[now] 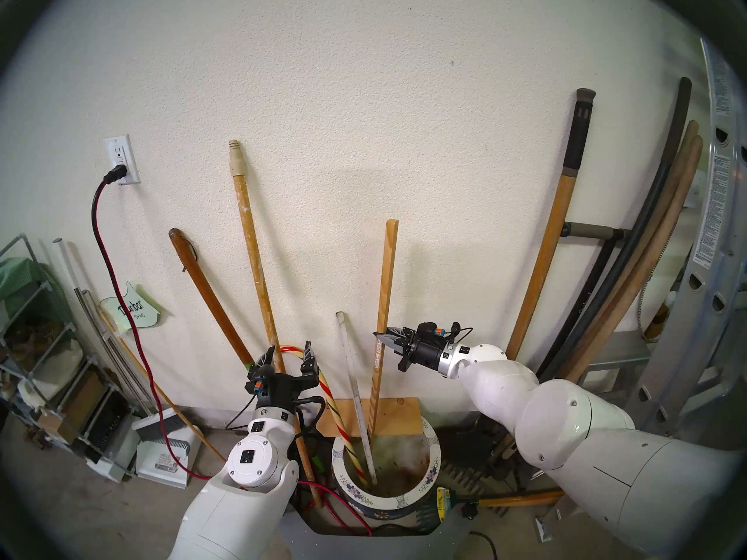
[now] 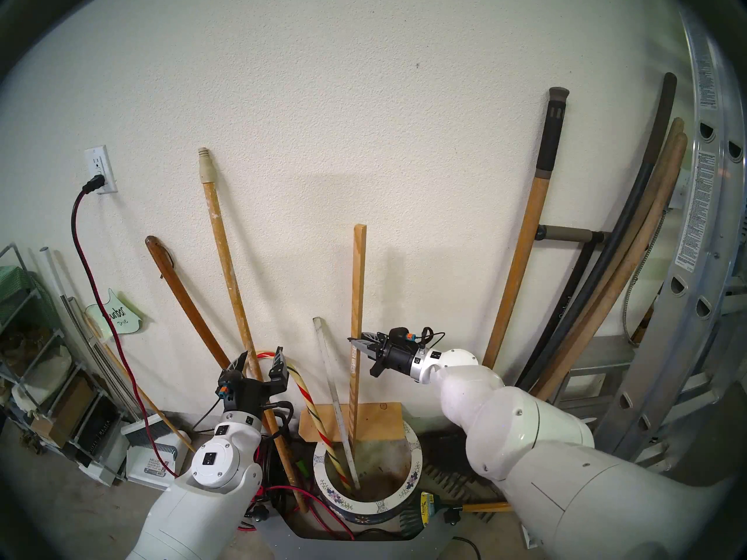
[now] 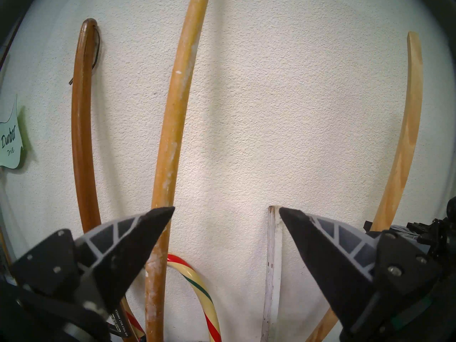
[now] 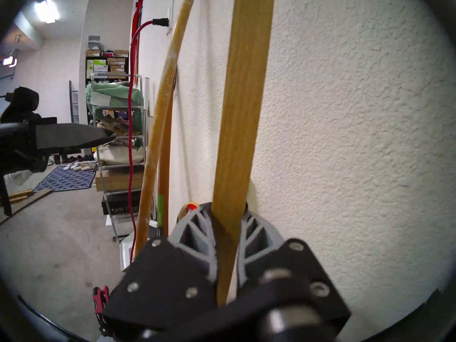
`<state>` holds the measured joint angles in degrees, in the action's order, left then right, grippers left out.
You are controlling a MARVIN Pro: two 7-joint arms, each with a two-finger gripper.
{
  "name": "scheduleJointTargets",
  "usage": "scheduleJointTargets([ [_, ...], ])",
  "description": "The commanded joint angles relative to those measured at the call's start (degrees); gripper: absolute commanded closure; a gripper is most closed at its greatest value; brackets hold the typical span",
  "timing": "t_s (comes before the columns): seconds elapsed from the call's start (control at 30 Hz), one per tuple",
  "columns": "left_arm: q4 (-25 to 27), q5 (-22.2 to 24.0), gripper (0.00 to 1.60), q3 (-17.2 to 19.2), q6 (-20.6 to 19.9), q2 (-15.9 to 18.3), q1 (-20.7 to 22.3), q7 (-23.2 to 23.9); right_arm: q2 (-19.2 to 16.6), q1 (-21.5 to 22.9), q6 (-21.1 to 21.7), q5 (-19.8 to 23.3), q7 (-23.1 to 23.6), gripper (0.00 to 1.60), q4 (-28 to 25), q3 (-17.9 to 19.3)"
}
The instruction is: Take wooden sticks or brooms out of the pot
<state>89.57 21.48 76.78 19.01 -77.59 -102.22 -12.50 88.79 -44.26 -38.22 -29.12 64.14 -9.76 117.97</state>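
From the head views, the right gripper [image 1: 383, 338] pinches the thin pale-wood stick [image 1: 384, 316] standing in the pot [image 1: 433, 462], not yet lifted out, while the left wrist view shows the left gripper [image 3: 226, 212] spread wide, empty, and the right wrist view confirms the fingers [image 4: 197, 231] clamping the stick.

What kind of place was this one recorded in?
Most likely a home garage or storage corner: long-handled tools and an aluminium ladder lean on a textured wall, a shoe rack stands on bare concrete, and a flowered pot holds sticks.
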Motion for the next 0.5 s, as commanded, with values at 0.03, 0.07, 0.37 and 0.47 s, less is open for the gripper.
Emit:
scheduleJointTargets([
  [0.03, 0.3, 0.1, 0.0, 0.1, 0.1, 0.0, 0.1, 0.1, -1.3, 0.6, -1.6, 1.1, 3.7, 1.6, -1.9, 1.0],
  [0.07, 0.3, 0.1, 0.0, 0.1, 0.1, 0.0, 0.1, 0.1, -1.5, 0.7, -1.7, 1.2, 4.2, 1.6, -2.1, 1.2],
  [0.37, 0.2, 0.0, 0.0, 0.1, 0.1, 0.0, 0.1, 0.1, -2.2, 1.5, -1.7, 1.9, 5.0, 1.6, -3.4, 2.3],
  [0.47, 0.2, -0.1, 0.0, 0.1, 0.1, 0.0, 0.1, 0.0, -2.3, 1.7, -1.6, 1.9, 5.4, 1.6, -3.8, 2.3],
])
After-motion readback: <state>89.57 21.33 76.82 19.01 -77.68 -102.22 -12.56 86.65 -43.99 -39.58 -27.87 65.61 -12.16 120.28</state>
